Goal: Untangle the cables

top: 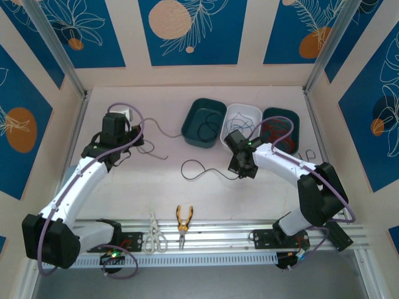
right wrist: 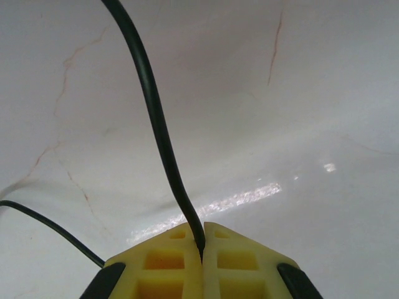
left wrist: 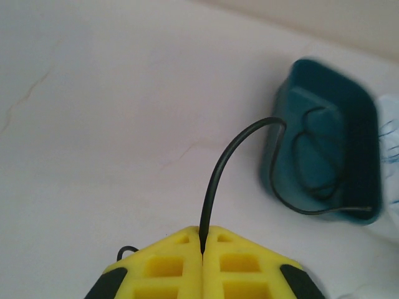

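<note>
While both claws are pressed together, each one clamps a thin black cable at its very tip. The left claw (left wrist: 202, 242) holds a black cable (left wrist: 215, 180) which rises in an arch and goes over the rim of the dark teal bin (left wrist: 352, 124), the one just left of the white bin (top: 249, 111). The rest of this cable lies coiled inside that teal bin. The right claw (right wrist: 202, 240), low over the desk (top: 206, 199) in front of the white bin, is closed on another stretch of black cable (right wrist: 156, 118). An open loop (top: 182, 167) lies on the desk to the front left of the white bin. Whether the two claws hold one cable or two, I cannot tell. Red cables (top: 274, 132) rest in the second teal bin (top: 297, 121), just right of the white bin. I think the main danger is at the bin left of the white bin: if the left arm pulls away, the cable can catch on the rim and drag or tip this bin, which looks light. A pull by the right arm can close the loop into a knot instead of opening it. Also the cable is thin and smooth and is held only at the tips, so it may slip out under a strong pull.
</note>
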Motion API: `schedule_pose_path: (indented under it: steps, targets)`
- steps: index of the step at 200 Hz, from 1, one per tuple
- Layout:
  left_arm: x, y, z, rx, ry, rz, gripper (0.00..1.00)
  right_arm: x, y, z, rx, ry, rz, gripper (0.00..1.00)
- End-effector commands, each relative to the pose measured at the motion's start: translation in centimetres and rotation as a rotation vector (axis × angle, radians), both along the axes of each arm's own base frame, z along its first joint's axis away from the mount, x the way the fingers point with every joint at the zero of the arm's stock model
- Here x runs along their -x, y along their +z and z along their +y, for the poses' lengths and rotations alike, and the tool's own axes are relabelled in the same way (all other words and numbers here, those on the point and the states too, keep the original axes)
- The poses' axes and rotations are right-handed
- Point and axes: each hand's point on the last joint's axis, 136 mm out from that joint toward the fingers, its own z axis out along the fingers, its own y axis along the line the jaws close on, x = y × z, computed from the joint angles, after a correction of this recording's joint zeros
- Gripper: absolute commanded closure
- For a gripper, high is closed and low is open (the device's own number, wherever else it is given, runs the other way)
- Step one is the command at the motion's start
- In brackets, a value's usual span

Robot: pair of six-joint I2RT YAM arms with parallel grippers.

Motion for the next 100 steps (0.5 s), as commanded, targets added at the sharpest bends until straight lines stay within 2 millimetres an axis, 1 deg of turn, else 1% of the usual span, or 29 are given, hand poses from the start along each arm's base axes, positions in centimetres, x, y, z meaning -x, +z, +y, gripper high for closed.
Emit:
schedule_pose_path:
  steps: [1,35,56,85,100]
  targets:
    - [-1.7,4.7,-3.1,0.053,-0.095,-0.145,1.0,0.8,0.4,-0.3,0.014,-0.01,-0.009,1.0]
    - [-3.5,8.3,-6.1,0.081,-0.14,-0.256,1.0,1.5,0.1,0.5,-0.016,-0.009,0.0,1.0]
    - [-4.8,9.9,-7.9,0.097,-0.163,-0.308,1.0,1.9,0.0,0.7,-0.015,-0.007,0.005,1.0]
    - [-6.7,10.9,-10.2,0.115,-0.18,-0.348,1.0,2.3,0.0,0.5,-0.005,-0.014,0.006,1.0]
    - [-7.9,10.5,-11.3,0.131,-0.169,-0.353,1.0,2.4,0.1,0.5,-0.007,-0.015,0.0,1.0]
